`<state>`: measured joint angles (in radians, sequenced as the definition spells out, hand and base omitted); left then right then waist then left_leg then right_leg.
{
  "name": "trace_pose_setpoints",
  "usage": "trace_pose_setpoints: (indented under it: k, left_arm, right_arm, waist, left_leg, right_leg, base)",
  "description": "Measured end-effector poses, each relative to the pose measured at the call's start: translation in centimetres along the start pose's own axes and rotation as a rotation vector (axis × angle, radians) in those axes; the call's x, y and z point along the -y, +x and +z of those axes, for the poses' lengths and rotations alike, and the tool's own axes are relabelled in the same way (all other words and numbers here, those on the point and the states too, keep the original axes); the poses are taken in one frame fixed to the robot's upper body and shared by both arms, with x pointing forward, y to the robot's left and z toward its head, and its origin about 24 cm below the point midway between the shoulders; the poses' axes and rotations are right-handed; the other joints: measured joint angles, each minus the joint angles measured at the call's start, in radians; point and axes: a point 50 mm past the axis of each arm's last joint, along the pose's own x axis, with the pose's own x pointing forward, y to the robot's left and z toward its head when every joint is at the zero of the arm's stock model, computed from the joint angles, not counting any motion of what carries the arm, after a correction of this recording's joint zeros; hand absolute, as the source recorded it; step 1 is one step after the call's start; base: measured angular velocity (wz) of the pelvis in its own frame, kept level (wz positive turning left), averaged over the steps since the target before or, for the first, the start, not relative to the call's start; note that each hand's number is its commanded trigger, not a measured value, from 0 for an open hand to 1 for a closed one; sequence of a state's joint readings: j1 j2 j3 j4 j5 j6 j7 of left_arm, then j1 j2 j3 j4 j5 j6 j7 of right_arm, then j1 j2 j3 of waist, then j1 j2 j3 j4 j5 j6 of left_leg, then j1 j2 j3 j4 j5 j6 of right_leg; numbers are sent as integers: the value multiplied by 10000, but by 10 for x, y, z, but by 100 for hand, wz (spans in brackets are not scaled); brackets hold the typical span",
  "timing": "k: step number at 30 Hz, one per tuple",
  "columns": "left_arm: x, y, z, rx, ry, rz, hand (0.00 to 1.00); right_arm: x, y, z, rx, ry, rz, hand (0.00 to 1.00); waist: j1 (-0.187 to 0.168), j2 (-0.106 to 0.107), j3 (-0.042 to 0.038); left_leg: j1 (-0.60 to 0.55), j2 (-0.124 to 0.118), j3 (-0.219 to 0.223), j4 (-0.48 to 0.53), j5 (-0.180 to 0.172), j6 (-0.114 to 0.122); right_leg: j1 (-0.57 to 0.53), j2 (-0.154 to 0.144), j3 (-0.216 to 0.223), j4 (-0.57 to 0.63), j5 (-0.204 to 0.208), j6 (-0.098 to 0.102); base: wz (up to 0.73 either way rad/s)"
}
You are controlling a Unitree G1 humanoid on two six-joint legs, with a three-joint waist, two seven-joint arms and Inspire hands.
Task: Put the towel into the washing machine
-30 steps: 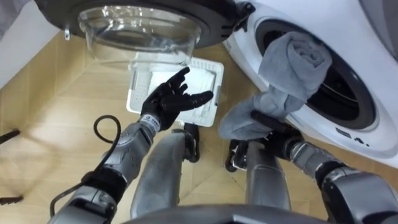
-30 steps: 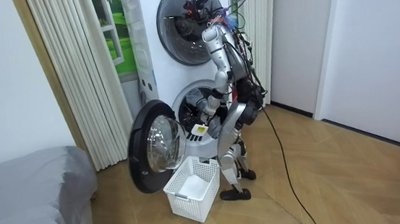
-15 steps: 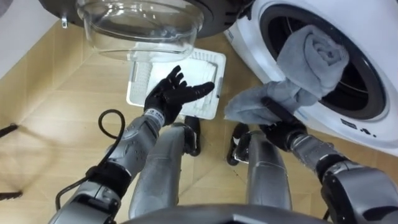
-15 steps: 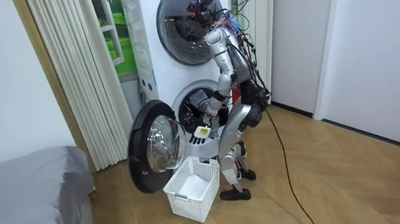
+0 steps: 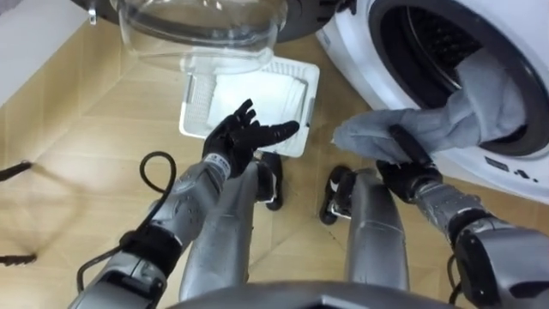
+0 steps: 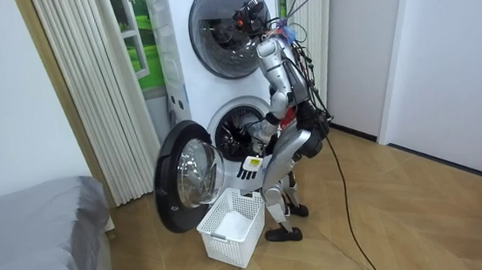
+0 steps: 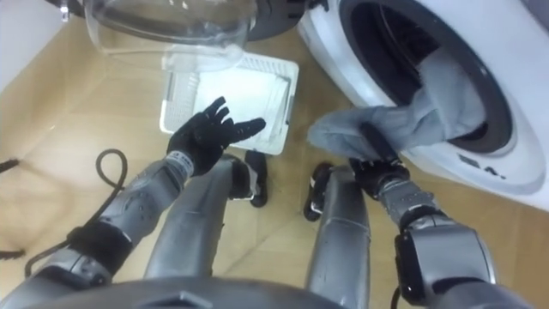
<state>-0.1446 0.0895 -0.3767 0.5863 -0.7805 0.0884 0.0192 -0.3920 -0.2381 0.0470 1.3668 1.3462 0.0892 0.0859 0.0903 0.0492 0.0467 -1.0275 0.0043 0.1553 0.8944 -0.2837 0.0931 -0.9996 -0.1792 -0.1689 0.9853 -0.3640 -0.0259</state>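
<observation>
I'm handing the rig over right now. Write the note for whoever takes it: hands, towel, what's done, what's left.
Left hand: open, fingers spread, above the white basket on the floor, holding nothing.
Right hand: shut on the grey towel, just outside the washing machine opening.
Towel: far end lies over the rim into the drum, near end bunched at the hand. The door is open.
Done: towel partly in.
Left: push the rest inside, let go, pull the hand out.
</observation>
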Motion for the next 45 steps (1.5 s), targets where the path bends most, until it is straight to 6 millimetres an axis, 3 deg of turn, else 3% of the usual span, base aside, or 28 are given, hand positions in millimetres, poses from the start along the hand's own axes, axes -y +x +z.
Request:
trace_pose_setpoints:
  k: [5,9,13,16,21,26,27,30,38,39,45]
  left_arm:
    - [3,0,-1,-113,30,12,0]
    - [6,-2,3,120,37,-6,0]
    - [5,-2,7,317,185,9,0]
    - [-1,-7,16,803,251,243,0]
    - [-15,-15,29,1622,557,938,0]
    - [-14,-17,37,2136,872,1052,0]
    - [-13,-17,37,2209,968,1035,0]
    - [-13,-17,39,2435,1001,1022,0]
    - [-19,-18,38,2428,981,1028,0]
    - [-19,-18,39,2468,959,1008,0]
    - [-24,-17,39,2508,962,1101,0]
  right_arm:
    - [-1,0,7,314,430,-273,100]
    - [-5,0,8,338,632,-277,100]
    - [-10,1,13,333,759,-115,100]
    - [-20,2,15,277,1037,119,100]
    - [-56,2,29,425,2351,788,100]
    - [-82,-6,61,1169,2786,1707,100]
    - [-86,-9,70,1429,3033,1882,100]
    - [-88,-12,83,1835,3602,2004,100]
    - [-86,-12,84,1821,3917,2013,100]
    - [-86,-12,84,1823,3914,2024,0]
    - [-88,-12,84,1818,3998,2084,0]
  waist:
    - [6,23,-12]
    - [-11,19,-11]
    - [-48,-66,9]
    - [-186,-242,16]
    - [-570,-924,18]
    - [-866,-1058,26]
    - [-897,-1143,76]
    - [-986,-1375,101]
    - [-1079,-1503,152]
    - [-1079,-1506,153]
    - [-1057,-1504,154]
  left_leg:
    - [-434,27,7,301,40,11]
    - [-428,192,66,329,30,-8]
    - [-304,195,233,230,30,-5]
    - [-210,198,349,153,23,2]
    - [-25,196,559,-38,25,10]
    - [124,167,486,-122,-31,99]
    - [260,136,502,-199,-32,105]
    - [539,95,453,-383,-38,116]
    - [747,13,488,-616,-43,128]
    - [746,16,488,-610,-49,135]
    - [706,39,493,-609,-59,150]
  right_leg:
    - [-439,-116,-67,400,-98,-149]
    - [-436,-67,-71,383,-102,-168]
    - [-449,-110,46,383,-89,-190]
    - [-462,-186,189,384,-88,-191]
    - [-416,-175,298,299,-86,-183]
    - [-176,-150,258,76,-48,-61]
    - [-53,-208,246,10,-32,-32]
    - [277,-247,121,-203,-39,2]
    - [466,-301,22,-448,-17,59]
    - [464,-300,22,-448,-17,59]
    - [434,-323,28,-416,-19,62]
  base:
    - [5]
    - [-1]
    - [-7]
    - [-6]
    - [-5]
    - [-1]
    - [0]
    - [1]
    - [0]
    - [0]
    - [0]
